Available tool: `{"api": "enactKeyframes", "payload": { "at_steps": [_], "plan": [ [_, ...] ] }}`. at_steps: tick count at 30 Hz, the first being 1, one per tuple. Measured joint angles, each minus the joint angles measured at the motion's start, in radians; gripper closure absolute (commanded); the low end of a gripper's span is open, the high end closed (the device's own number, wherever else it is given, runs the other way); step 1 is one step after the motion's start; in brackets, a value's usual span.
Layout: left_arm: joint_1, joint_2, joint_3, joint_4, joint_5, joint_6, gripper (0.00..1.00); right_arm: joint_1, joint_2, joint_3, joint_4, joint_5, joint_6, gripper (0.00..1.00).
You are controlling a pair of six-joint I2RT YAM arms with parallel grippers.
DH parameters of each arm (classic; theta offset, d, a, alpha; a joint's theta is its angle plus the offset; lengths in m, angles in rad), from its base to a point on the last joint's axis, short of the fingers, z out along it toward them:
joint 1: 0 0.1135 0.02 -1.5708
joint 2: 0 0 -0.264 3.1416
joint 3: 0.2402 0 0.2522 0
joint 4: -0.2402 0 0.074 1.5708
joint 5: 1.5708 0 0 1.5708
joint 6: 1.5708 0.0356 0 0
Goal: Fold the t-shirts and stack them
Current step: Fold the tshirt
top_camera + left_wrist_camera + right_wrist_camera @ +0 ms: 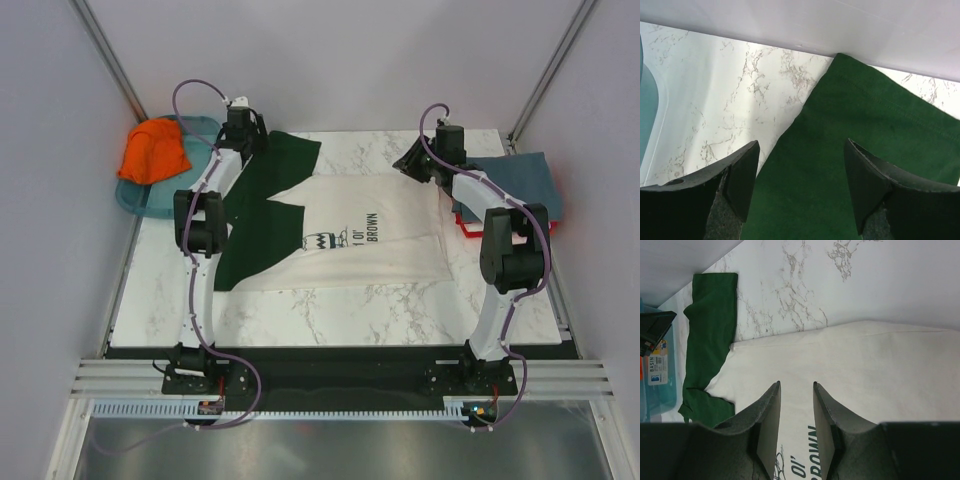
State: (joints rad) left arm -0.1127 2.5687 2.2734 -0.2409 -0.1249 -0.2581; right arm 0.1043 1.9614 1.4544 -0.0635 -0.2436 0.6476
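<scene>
Pale lilac walls (pixel 330 60) close in on the far, left and right sides. The white, grey-veined marble tabletop (pixel 330 310) fills the space between them, and a metal rail (pixel 330 378) runs across its near edge, where both arms are bolted.

The cream t-shirt (pixel 370 225) lies flat and front up in the middle of the tabletop. Its long axis runs left to right, with the shoulder end to the left and the hem to the right. The dark green far sleeve (pixel 290 152) spreads toward the far wall, and the near sleeve (pixel 245 250) slants toward the near left. The black chest print (pixel 345 238) is turned sideways to us.

At the far left sits a translucent teal tray (pixel 150 203) with the orange t-shirt (pixel 155 152) bunched in it. At the right edge we see a folded slate-blue t-shirt (pixel 525 180) lying over a red tray, both partly behind the right arm.

The left gripper (pixel 803 145) hangs at the edge of the far sleeve. Its fingers (pixel 742 175) are spread wide, one over marble and the other over green cloth, with nothing held. The right gripper (pixel 796 385) sits over the cream body near its far edge. Its fingers (pixel 770 415) are drawn narrow with a slim gap between them, and they do not touch the cloth.
</scene>
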Motion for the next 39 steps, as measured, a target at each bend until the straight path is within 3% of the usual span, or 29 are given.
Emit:
{"api": "enactKeyframes", "payload": {
  "at_steps": [12, 21, 29, 39],
  "plan": [
    [0.003, 0.039, 0.058, -0.064, 0.079, 0.024, 0.17, -0.015, 0.000, 0.000, 0.000, -0.016, 0.004, 0.59],
    [0.046, 0.040, 0.061, -0.102, 0.180, -0.073, 0.21, -0.018, 0.000, -0.001, 0.004, -0.037, 0.015, 0.60],
    [0.075, 0.040, 0.060, -0.143, 0.181, -0.131, 0.18, -0.023, 0.000, -0.008, 0.011, -0.060, 0.029, 0.60],
    [0.040, 0.048, 0.068, -0.229, 0.188, -0.163, 0.22, -0.035, 0.000, -0.025, 0.051, -0.095, 0.057, 0.59]
  ]
}}
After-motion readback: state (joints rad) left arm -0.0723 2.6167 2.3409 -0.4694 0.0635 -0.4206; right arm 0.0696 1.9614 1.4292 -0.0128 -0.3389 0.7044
